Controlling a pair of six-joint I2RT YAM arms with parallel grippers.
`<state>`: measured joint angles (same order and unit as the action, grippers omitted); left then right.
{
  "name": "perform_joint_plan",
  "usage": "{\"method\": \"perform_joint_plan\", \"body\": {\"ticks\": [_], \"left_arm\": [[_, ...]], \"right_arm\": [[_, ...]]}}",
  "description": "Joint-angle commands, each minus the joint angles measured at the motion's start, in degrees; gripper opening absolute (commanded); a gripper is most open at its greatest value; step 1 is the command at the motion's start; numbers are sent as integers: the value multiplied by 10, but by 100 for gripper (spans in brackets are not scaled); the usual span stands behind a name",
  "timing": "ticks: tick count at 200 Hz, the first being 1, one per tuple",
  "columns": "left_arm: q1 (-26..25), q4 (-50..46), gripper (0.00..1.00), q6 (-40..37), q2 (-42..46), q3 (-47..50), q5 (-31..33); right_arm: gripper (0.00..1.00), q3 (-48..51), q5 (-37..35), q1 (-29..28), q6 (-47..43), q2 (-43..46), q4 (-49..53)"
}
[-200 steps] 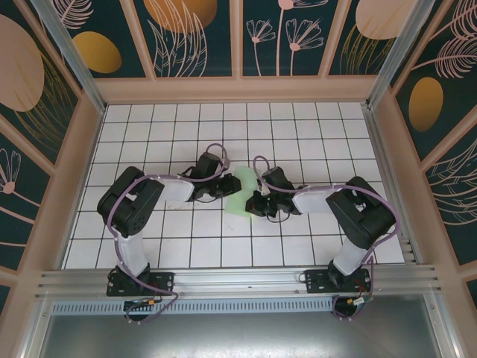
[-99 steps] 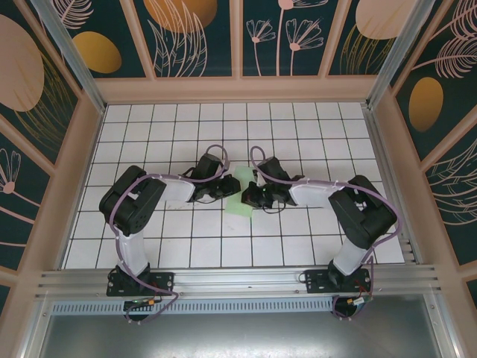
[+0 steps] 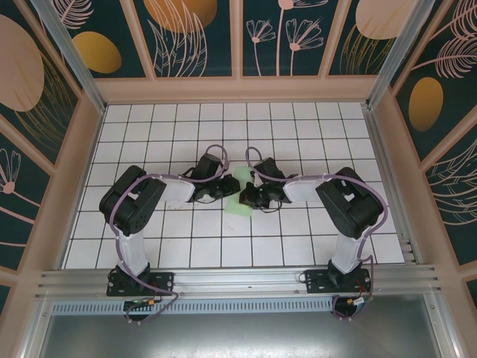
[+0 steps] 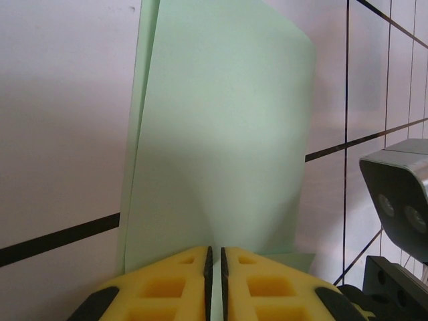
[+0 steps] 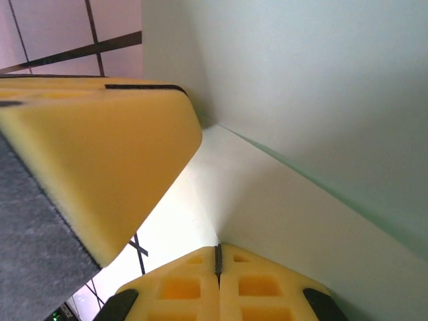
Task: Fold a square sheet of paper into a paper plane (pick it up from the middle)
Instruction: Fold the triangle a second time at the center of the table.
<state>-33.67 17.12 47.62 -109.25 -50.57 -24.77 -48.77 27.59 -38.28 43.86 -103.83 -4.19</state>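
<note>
Right pincer (image 5: 217,255) moved left, left pincer (image 4: 214,257) clamping sheet (image 4: 221,134)

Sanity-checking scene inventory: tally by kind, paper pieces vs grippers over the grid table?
mint-green paper: 1
grippers: 2 (left gripper, right gripper, both with fingers shut on the paper)
Total: 3

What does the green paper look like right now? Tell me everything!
The paper is thin, plain and pale mint green, with no marks. It is folded over, so two layers show, one over the other. It is low over the white grid table, in the middle between both arms. The left gripper and the right gripper each pinch it between closed yellow fingers.
</note>
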Motion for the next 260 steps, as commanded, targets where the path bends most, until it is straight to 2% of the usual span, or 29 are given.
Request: {"method": "perform_joint_plan", "body": {"ticks": [1, 68, 114, 149, 171, 213, 260], "left_arm": [[1, -31, 15, 0, -20, 15, 35], [1, -38, 13, 0, -27, 15, 45], [1, -38, 16, -4, -19, 6, 33], [1, -46, 25, -15, 20, -16, 20], [2, -58, 34, -22, 51, -26, 22], [1, -59, 39, -35, 99, -9, 7], [1, -22, 34, -39, 101, 11, -53]], "right_arm": [[3, 42, -5, -1, 3, 12, 34], [7, 111, 15, 0, -12, 97, 37], [9, 44, 6, -1, -18, 107, 39], [9, 35, -61, 1, -11, 130, 74], [7, 63, -62, 2, 3, 147, 58], [4, 85, -26, 2, 19, 140, -5], [3, 65, -15, 2, 21, 76, -19]]}}
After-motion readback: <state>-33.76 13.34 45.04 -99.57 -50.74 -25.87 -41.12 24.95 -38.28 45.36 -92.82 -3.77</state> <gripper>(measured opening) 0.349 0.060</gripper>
